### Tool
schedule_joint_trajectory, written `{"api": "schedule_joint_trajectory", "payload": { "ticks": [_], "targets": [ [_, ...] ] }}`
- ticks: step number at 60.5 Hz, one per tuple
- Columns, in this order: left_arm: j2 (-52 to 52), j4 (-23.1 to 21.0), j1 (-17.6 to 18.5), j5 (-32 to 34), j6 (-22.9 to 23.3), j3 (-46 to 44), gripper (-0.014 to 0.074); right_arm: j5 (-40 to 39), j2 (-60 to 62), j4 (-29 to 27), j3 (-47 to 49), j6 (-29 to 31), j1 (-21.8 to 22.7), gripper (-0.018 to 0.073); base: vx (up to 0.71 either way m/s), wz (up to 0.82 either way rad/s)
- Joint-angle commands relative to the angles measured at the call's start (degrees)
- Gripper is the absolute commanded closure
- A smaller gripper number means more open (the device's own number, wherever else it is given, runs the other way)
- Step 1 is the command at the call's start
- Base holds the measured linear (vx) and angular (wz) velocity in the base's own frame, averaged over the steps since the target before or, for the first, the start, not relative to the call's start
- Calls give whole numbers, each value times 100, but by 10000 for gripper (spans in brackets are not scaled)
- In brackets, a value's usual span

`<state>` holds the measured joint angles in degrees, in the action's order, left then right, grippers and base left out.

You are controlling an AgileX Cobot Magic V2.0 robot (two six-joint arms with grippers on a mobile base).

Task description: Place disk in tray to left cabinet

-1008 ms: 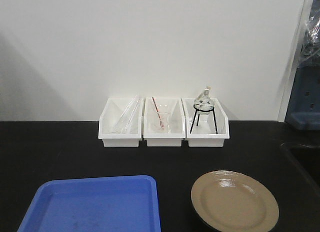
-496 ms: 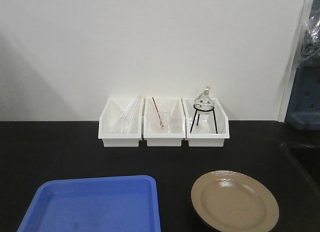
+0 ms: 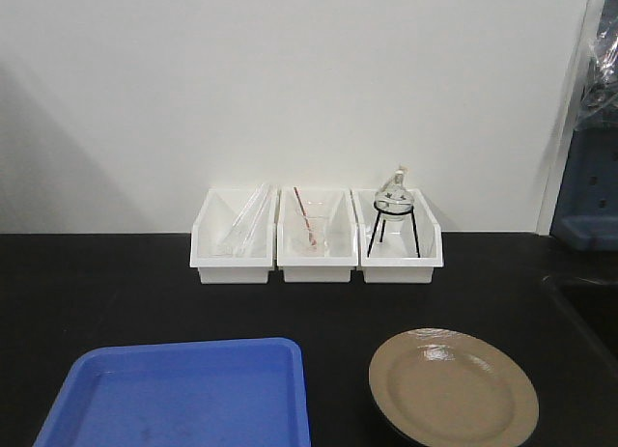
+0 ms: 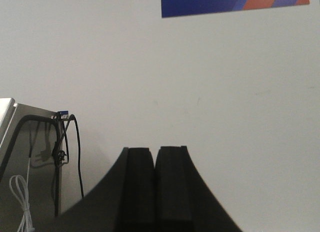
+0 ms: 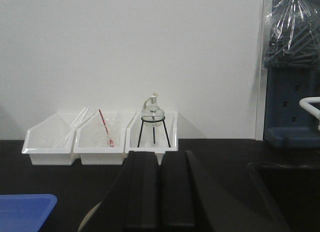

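Note:
The disk (image 3: 452, 389), tan inside with a black rim, lies on the black counter at the front right. To its left, apart from it, the blue tray (image 3: 183, 394) sits empty. No gripper shows in the front view. My right gripper (image 5: 160, 154) is shut with nothing between its fingers; it hovers over the counter, with a sliver of the disk (image 5: 90, 219) at its lower left and a corner of the tray (image 5: 22, 209) further left. My left gripper (image 4: 155, 149) is also shut and empty, facing a bare wall. I cannot make out the left cabinet.
Three white bins (image 3: 317, 237) line the back wall, holding glass tubes, a red-marked rod and a flask on a black tripod (image 3: 392, 215). A dark sink (image 3: 589, 312) lies at the right, below a blue rack (image 3: 589, 206). A grey metal corner with cables (image 4: 30, 142) shows at the left.

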<state>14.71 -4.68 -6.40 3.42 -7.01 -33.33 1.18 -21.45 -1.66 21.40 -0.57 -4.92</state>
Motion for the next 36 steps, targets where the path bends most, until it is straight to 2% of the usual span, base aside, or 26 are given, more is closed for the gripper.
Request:
{"api": "schedule_joint_trajectory", "payload": {
  "ticks": [1, 11, 22, 30, 36],
  "targets": [
    [555, 48, 45, 308, -10, -329, 604, -938, -740, 166, 326, 57, 39, 558, 0, 0],
    [1020, 23, 45, 343, -4, -317, 603, -1260, -1737, 166, 466, 57, 39, 554, 0, 0],
    [1423, 23, 45, -260, 3, -317, 584, -1266, -2435, -239, 662, 11, 39, 540, 0, 0],
    [1702, 23, 45, -726, 3, -317, 533, -1249, -2755, -643, 801, 11, 39, 496, 0, 0],
    [1872, 23, 45, -903, 3, -317, 465, -1166, -2951, -750, 869, 17, 39, 420, 0, 0]
  ]
}}
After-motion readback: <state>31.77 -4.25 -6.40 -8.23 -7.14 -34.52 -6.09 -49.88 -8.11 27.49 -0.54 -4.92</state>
